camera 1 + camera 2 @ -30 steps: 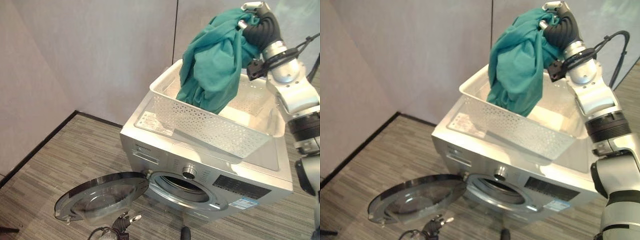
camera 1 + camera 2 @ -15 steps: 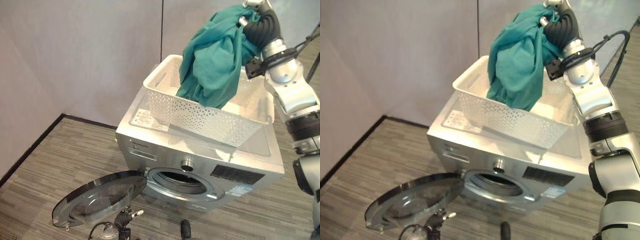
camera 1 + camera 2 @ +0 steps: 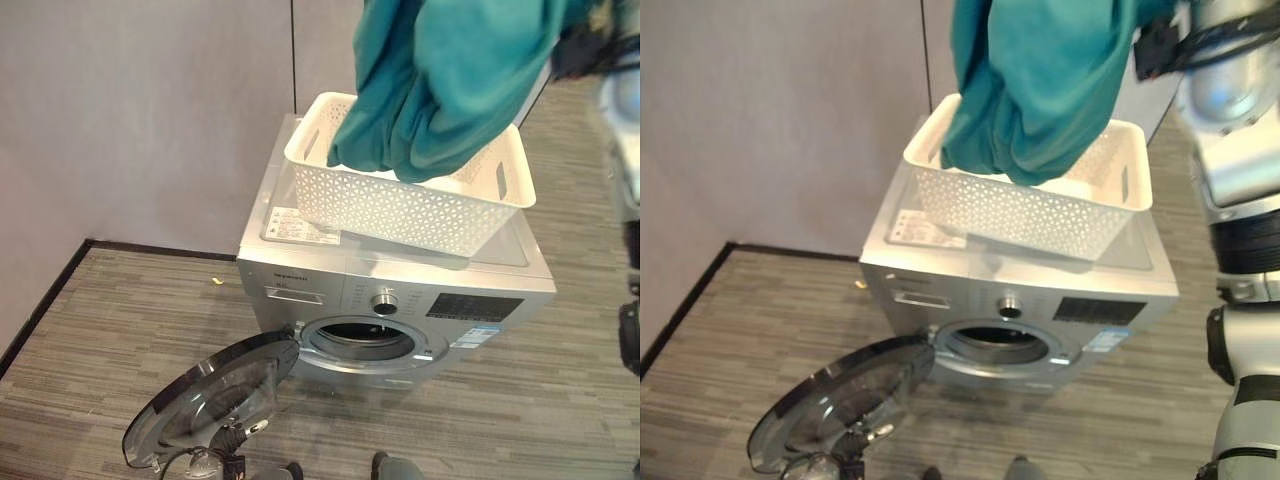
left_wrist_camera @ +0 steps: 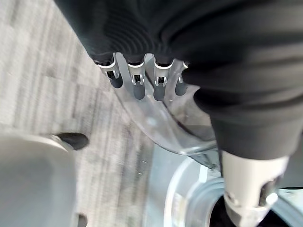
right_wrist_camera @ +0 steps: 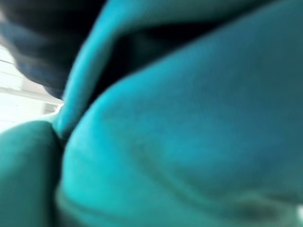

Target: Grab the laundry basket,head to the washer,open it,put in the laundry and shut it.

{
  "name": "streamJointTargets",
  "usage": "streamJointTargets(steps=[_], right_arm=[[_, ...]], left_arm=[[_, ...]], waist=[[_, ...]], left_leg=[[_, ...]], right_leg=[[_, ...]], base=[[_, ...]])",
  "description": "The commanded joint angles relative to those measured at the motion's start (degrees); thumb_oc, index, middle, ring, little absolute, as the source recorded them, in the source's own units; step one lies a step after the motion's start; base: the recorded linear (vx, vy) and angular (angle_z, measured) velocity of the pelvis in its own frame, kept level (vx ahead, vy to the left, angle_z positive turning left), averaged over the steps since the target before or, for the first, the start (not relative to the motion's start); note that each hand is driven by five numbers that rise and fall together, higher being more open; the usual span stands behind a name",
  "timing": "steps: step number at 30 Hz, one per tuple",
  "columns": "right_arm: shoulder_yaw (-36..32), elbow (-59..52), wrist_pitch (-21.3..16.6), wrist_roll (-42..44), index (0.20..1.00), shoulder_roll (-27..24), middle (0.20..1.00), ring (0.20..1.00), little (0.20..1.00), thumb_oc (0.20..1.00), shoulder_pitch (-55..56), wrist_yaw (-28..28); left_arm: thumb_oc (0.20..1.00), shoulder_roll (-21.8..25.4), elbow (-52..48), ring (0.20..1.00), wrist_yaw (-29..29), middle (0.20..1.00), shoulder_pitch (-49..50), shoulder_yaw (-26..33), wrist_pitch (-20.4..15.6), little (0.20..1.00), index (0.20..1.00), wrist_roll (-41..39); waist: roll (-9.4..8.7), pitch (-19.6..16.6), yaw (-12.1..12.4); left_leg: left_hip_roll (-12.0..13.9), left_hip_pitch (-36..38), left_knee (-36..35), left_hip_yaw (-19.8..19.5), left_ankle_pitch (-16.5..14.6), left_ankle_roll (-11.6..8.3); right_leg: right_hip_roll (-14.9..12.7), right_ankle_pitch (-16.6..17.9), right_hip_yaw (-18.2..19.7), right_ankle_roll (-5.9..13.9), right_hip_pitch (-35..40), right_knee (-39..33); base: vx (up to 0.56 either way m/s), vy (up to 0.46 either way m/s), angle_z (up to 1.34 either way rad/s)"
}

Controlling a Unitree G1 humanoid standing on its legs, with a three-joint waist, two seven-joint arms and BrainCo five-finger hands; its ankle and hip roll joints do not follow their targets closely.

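Note:
A teal garment [image 3: 450, 80] hangs from my raised right hand, whose dark cover [image 5: 33, 28] shows above the cloth pressed close to its wrist camera. The garment's lower end dangles over the white perforated laundry basket [image 3: 400, 205], which sits on top of the silver front-loading washer [image 3: 300, 280]. The washer's round glass door [image 3: 215, 400] is swung wide open to the left, and the drum opening [image 3: 360, 340] is dark. My left hand [image 4: 137, 85] hangs low beside the open door, fingers relaxed and holding nothing.
Grey partition walls [image 3: 150, 120] stand close behind and left of the washer, with a black baseboard [image 3: 40, 300] along the floor. Striped grey carpet [image 3: 120, 330] spreads in front and to the right. The open door juts out over the floor at lower left.
The camera has swung to face the washer more squarely. My right hand has lifted the teal garment higher, past the top of the eye views. The basket and door have not moved.

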Motion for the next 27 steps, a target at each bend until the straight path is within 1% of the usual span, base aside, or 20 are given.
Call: streamJointTargets(steps=[1,3,5,7,9,10,12,13,14,16,19,20,21,22,23,24,25,26,27], right_arm=[[-3.13,-1.40,-2.69,-1.99,0.200,-1.09,0.200,0.200,0.200,0.200,-1.72,-3.12],[-4.35,-2.66,-2.89,-2.21,0.200,-0.80,0.200,0.200,0.200,0.200,-0.40,-3.34],[-6.02,-5.84,-3.11,-1.80,0.200,-1.23,0.200,0.200,0.200,0.200,3.07,-2.43],[-7.06,-7.36,-3.41,-0.75,0.200,-0.63,0.200,0.200,0.200,0.200,6.27,-1.41],[-8.10,-9.78,-3.38,-0.77,0.200,0.10,0.200,0.200,0.200,0.200,9.94,-0.34],[-8.36,-10.02,-3.29,-0.82,0.200,0.15,0.200,0.200,0.200,0.200,10.28,-0.30],[-9.45,-13.80,-3.57,-0.15,0.200,2.11,0.200,0.200,0.200,0.200,15.54,1.76],[-10.39,-17.47,-4.21,0.77,0.200,3.43,0.200,0.200,0.200,0.200,20.32,3.84],[-10.44,-19.21,-4.74,1.28,0.200,4.68,0.200,0.200,0.200,0.200,23.02,4.66],[-11.67,-24.13,-5.54,3.09,0.200,7.43,0.200,0.200,0.200,0.200,31.15,8.25],[-13.16,-27.78,-6.50,4.29,0.200,8.72,0.200,0.200,0.200,0.200,39.72,11.30],[-13.31,-29.77,-6.80,5.35,0.200,8.95,0.200,0.200,0.200,0.200,44.90,13.77],[-13.50,-29.91,-6.77,5.39,0.200,9.01,0.200,0.200,0.200,0.200,45.20,13.85],[-13.28,-31.57,-6.65,7.32,0.200,9.68,0.200,0.200,0.200,0.200,50.82,16.97],[-12.77,-32.06,-6.58,8.66,0.200,9.67,0.200,0.200,0.200,0.200,53.12,18.25],[-12.95,-32.94,-6.47,9.80,0.200,9.91,0.200,0.200,0.200,0.200,55.78,19.63],[-13.17,-33.11,-6.42,9.86,0.200,9.97,0.200,0.200,0.200,0.200,56.09,19.72],[-11.91,-33.62,-6.26,11.92,0.200,10.59,0.200,0.200,0.200,0.200,59.47,21.59],[-11.91,-33.62,-6.26,11.92,0.200,10.59,0.200,0.200,0.200,0.200,59.47,21.59]], left_arm=[[1.000,0.72,2.22,1.000,0.71,1.000,0.31,-0.83,-2.23,1.000,1.000,0.48],[1.000,0.80,1.99,1.000,0.70,1.000,0.47,-0.84,-2.20,1.000,1.000,0.44],[1.000,0.36,1.54,1.000,0.94,1.000,0.62,0.28,-2.39,1.000,1.000,-0.10],[1.000,-0.26,2.05,1.000,1.13,1.000,0.96,0.72,-2.64,1.000,1.000,-0.16],[1.000,-0.73,1.89,1.000,1.22,1.000,0.98,0.91,-2.69,1.000,1.000,-0.08],[1.000,-0.66,1.87,1.000,1.23,1.000,1.05,0.86,-2.69,1.000,1.000,-0.07],[1.000,-1.14,1.52,1.000,1.34,1.000,1.05,0.99,-2.68,1.000,1.000,0.34],[1.000,-1.61,0.59,1.000,1.40,1.000,1.12,0.72,-2.88,1.000,1.000,0.31],[1.000,-1.87,-0.52,1.000,1.46,1.000,1.11,0.66,-2.97,1.000,1.000,-0.08],[1.000,-1.97,-5.74,1.000,1.28,1.000,1.52,0.03,-3.56,1.000,1.000,-0.45],[1.000,-0.91,-13.99,1.000,1.09,1.000,1.93,-1.09,-4.85,1.000,1.000,0.57],[1.000,0.69,-20.15,1.000,0.63,1.000,2.36,-2.10,-5.64,1.000,1.000,1.67],[1.000,0.81,-20.37,1.000,0.65,1.000,2.57,-2.19,-5.52,1.000,1.000,1.67],[1.000,3.25,-27.59,1.000,-0.24,1.000,2.58,-3.29,-6.31,1.000,1.000,3.75],[1.000,4.59,-30.93,1.000,-0.59,1.000,2.48,-3.81,-6.77,1.000,1.000,5.00],[1.000,5.74,-33.94,1.000,-1.24,1.000,2.49,-4.31,-6.95,1.000,1.000,6.25],[1.000,5.87,-34.15,1.000,-1.25,1.000,2.66,-4.39,-6.82,1.000,1.000,6.27],[1.000,8.56,-39.50,1.000,-1.87,1.000,1.40,-5.35,-7.48,1.000,1.000,8.82],[1.000,8.56,-39.50,1.000,-1.87,1.000,1.40,-5.35,-7.48,1.000,1.000,8.82]], waist=[[-1.11,-7.29,1.20],[-1.15,-7.25,1.42],[-1.35,-7.30,1.02],[-1.67,-7.50,0.89],[-1.92,-7.44,0.93],[-1.97,-7.50,0.96],[-2.21,-7.45,0.88],[-2.40,-7.25,0.73],[-2.47,-7.02,0.69],[-2.58,-6.54,0.87],[-2.60,-5.90,0.92],[-2.65,-5.62,0.96],[-2.71,-5.71,0.96],[-2.64,-5.39,0.90],[-2.52,-5.13,0.85],[-2.43,-4.97,0.73],[-2.49,-5.06,0.75],[-2.17,-4.75,0.65],[-2.17,-4.75,0.65]], left_leg=[[-2.45,-1.80,-7.01,-4.79,1.62,1.57],[-2.42,-1.70,-7.37,-4.42,2.07,1.55],[-2.19,-1.54,-7.89,-3.23,2.28,1.00],[-1.94,-1.14,-8.37,-2.66,2.37,0.41],[-1.49,-1.12,-8.83,-2.14,2.86,-0.21],[-1.47,-1.09,-8.85,-2.15,2.86,-0.23],[-0.77,-1.68,-9.06,-1.99,3.49,-0.93],[-0.25,-2.32,-9.11,-2.32,4.19,-1.49],[-0.01,-2.73,-9.10,-2.52,4.70,-1.77],[0.58,-3.78,-9.16,-3.16,5.74,-2.52],[0.83,-4.84,-9.35,-4.08,6.80,-3.11],[0.98,-5.24,-9.36,-4.75,7.23,-3.37],[0.98,-5.23,-9.36,-4.83,7.24,-3.38],[1.05,-5.71,-9.37,-5.37,7.71,-3.68],[1.12,-5.84,-9.41,-5.51,7.90,-3.82],[1.20,-5.99,-9.44,-5.76,8.13,-3.98],[1.20,-6.01,-9.44,-5.84,8.14,-4.00],[1.22,-6.21,-9.54,-6.13,8.55,-4.30],[1.22,-6.21,-9.54,-6.13,8.55,-4.30]], right_leg=[[0.14,0.20,0.30,0.18,0.93,3.80],[0.23,0.65,0.36,0.20,0.40,5.27],[0.60,-0.82,0.40,0.22,0.55,2.93],[0.95,-3.15,0.35,-0.08,2.42,-1.43],[1.34,-3.64,0.10,-0.27,3.67,-4.39],[1.36,-3.56,0.07,-0.28,3.78,-4.57],[1.69,-3.65,-0.56,-0.59,4.75,-6.95],[2.01,-3.56,-1.20,-0.95,5.34,-8.56],[2.28,-3.64,-1.45,-1.25,5.77,-9.29],[2.72,-3.77,-2.68,-1.84,6.69,-11.48],[3.18,-3.78,-3.73,-2.25,7.33,-13.02],[3.40,-3.79,-4.20,-2.45,7.68,-13.58],[3.41,-3.79,-4.29,-2.46,7.73,-13.61],[3.71,-3.89,-4.82,-2.59,8.06,-13.99],[3.87,-4.01,-4.98,-2.67,8.14,-14.05],[4.00,-4.14,-5.24,-2.77,8.14,-14.01],[4.01,-4.17,-5.33,-2.79,8.16,-14.00],[4.25,-4.41,-5.74,-2.99,8.11,-13.81],[4.25,-4.41,-5.74,-2.99,8.11,-13.81]], base=[[-0.07,-0.098,-0.53],[-0.04,-0.073,-0.40],[-0.01,-0.131,-0.47],[-0.02,-0.138,-0.32],[-0.03,-0.119,-0.19],[-0.03,-0.098,-0.11],[-0.06,-0.146,-0.08],[-0.08,-0.192,0.04],[-0.11,-0.212,0.13],[-0.09,-0.163,0.27],[-0.06,-0.100,0.34],[-0.04,-0.079,0.28],[-0.04,-0.090,0.20],[-0.03,-0.063,0.18],[-0.04,-0.080,0.20],[-0.02,-0.037,0.16],[-0.03,-0.048,0.10],[-0.02,-0.029,0.12],[-0.02,-0.039,0.17]])
